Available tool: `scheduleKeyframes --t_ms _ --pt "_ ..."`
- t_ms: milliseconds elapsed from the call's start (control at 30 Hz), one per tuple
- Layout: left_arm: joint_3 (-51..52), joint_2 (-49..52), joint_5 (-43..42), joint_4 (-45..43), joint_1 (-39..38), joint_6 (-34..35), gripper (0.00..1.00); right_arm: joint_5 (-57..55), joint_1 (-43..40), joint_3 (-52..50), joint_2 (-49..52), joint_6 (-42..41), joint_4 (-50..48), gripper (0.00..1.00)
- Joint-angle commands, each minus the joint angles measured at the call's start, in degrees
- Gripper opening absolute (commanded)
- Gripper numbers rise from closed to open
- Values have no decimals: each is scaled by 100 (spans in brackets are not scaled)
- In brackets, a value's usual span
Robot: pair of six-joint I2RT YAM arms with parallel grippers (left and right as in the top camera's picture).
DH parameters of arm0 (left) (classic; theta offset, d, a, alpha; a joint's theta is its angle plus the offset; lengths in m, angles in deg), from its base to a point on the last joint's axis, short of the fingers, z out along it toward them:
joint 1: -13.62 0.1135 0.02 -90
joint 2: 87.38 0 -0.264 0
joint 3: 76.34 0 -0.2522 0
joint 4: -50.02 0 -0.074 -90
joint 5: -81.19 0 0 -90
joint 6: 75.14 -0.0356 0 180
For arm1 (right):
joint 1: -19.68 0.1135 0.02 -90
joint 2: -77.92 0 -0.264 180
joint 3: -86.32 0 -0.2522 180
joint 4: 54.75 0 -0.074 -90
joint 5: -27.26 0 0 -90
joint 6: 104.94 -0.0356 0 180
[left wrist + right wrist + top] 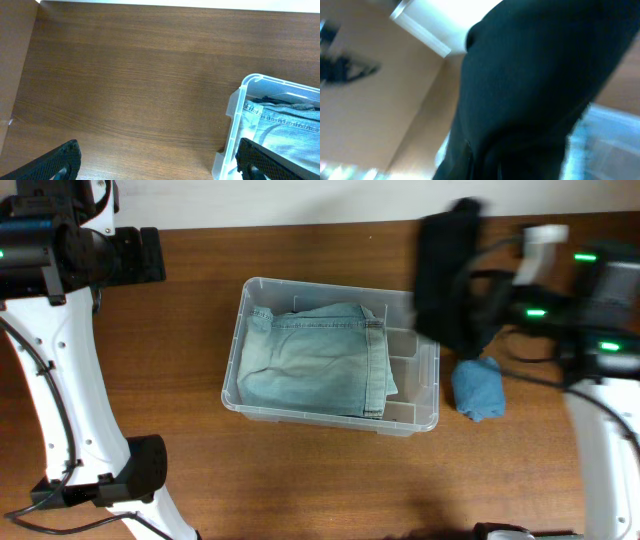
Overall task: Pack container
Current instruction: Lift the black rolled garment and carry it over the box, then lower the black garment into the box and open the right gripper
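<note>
The clear container [412, 426] stands mid-table with folded light blue jeans [310, 360] filling its left part. My right gripper [487, 308] holds a black garment [447, 270] in the air over the container's right end. In the right wrist view the black garment [535, 90] fills the middle of the frame and hides the fingers. My left gripper [157, 162] is open and empty over bare table to the left of the container [239, 102], where the jeans [285, 125] show.
A rolled blue cloth [478, 388] lies on the table just right of the container. The left arm's base [130, 475] stands at the front left. The wooden table's far edge meets a white wall.
</note>
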Motion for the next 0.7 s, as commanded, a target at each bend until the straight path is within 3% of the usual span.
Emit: scheduleKeyframes --t_ms 0,133,233,400,667 --pt "-35 -66 -17 0 20 57 100 46 1250 76 254 -409 -323 4" --pt "-35 -66 -17 0 17 57 100 -1051 2898 76 1143 -1513 -1147 4" --pt "-35 -66 -17 0 20 57 100 -1390 3303 76 1620 -2055 -1510 4" --pt "-35 -66 -17 0 17 55 100 -2354 3615 72 2531 -2638 -1683 4" --pt "-35 -66 -17 0 20 55 100 -4221 3392 -22 2796 -2347 -942 4"
